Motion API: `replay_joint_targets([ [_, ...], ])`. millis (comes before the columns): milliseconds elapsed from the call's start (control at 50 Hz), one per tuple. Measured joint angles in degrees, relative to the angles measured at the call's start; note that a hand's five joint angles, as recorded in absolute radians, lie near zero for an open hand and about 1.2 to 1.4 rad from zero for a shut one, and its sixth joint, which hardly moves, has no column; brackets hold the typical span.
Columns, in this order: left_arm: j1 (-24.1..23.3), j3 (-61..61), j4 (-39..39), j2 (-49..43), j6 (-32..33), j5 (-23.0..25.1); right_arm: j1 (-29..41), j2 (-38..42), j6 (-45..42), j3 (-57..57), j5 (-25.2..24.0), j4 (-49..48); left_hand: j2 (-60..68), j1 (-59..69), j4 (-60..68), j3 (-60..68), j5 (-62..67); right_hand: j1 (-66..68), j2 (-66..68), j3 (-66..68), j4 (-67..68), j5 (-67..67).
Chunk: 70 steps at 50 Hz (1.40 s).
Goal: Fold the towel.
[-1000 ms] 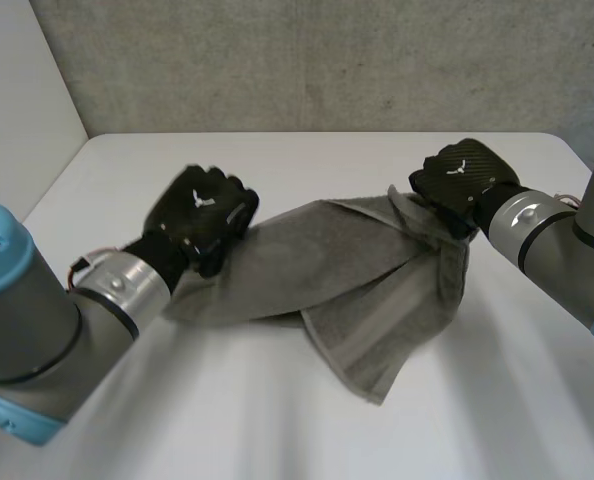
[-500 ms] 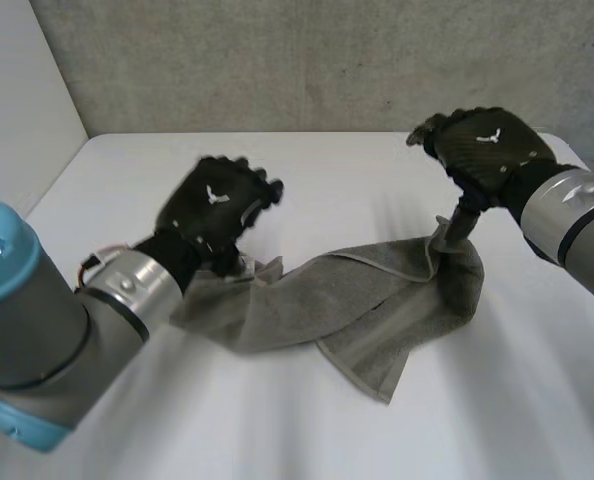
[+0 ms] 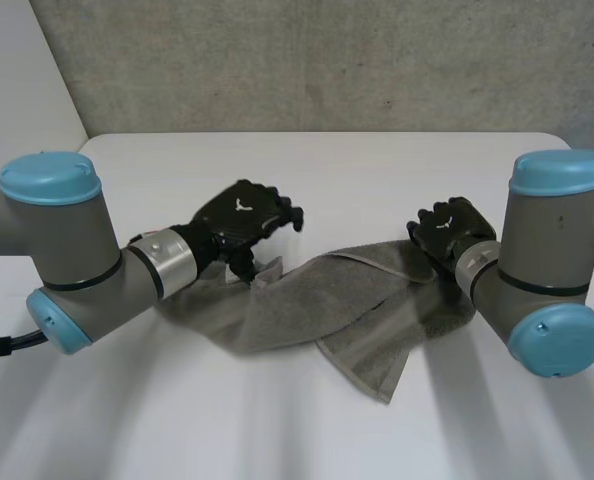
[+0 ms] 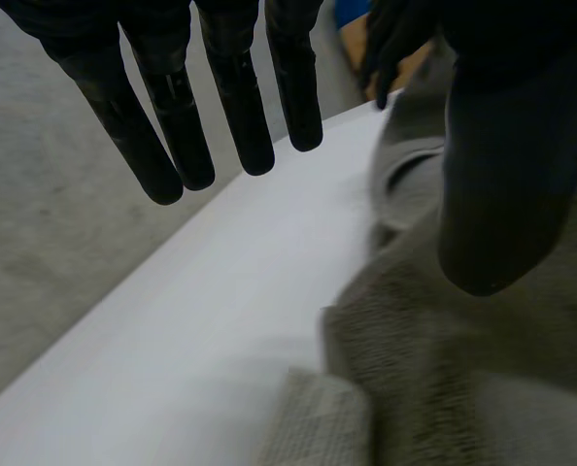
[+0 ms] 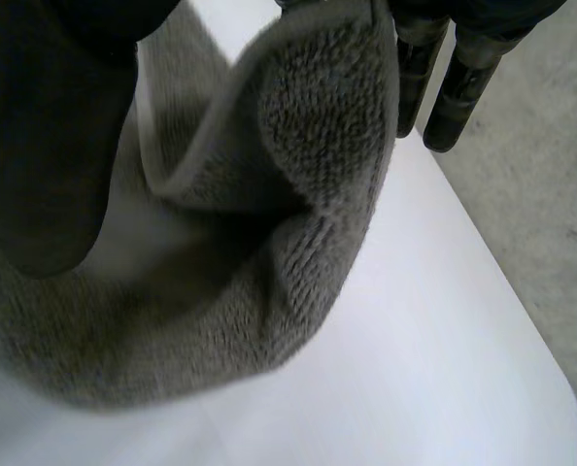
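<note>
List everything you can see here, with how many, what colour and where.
towel: one, grey, crumpled on the middle of the table, stretched between the two hands.
table: one, white, under everything.
wall: one, grey concrete, behind the table.
left arm: one, grey with light-blue caps, reaching in from the left side.
right arm: one, grey with light-blue caps, reaching in from the right side.
left robot hand: one, black, over the towel's left end, fingers straight and open.
right robot hand: one, black, at the towel's right end, thumb and fingers closed on a fold of it.
</note>
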Motion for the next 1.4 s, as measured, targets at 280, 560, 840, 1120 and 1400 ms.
replay_joint_targets([
  [280, -0.1, -0.3, -1.8, -1.8, 3.3, 5.3, -0.4, 4.2, -11.4, 0.5, 3.7, -9.3, 8.9, 8.6, 8.4, 9.1, 10.0, 14.2, 13.3, 13.6, 12.8, 15.1],
  [560, -0.2, 1.3, -8.8, -4.6, 15.3, 3.8, -1.0, 7.3, -15.6, -0.9, 4.4, -12.4, 28.9, 28.3, 27.7, 29.2, 28.9, 39.1, 38.5, 38.2, 37.5, 39.2],
  [840, -0.3, 10.8, -1.0, -6.9, 16.3, -9.0, -0.7, 10.2, -25.1, -12.1, -1.4, -17.0, 50.2, 47.9, 50.7, 52.8, 51.6, 63.6, 62.2, 62.5, 62.1, 64.2],
  [1120, 0.6, 26.6, 26.4, -4.0, 14.7, -30.8, -0.1, 0.6, -16.4, -17.9, -8.7, -52.5, 50.7, 48.0, 50.7, 53.0, 51.7, 63.7, 62.2, 62.7, 62.1, 64.4],
  [1400, 4.8, 3.3, 26.0, 4.4, 11.0, -28.6, -1.3, -2.9, -2.9, -12.0, -7.3, -22.6, 50.7, 48.1, 50.7, 53.1, 51.7, 63.8, 62.2, 62.7, 62.2, 64.4],
])
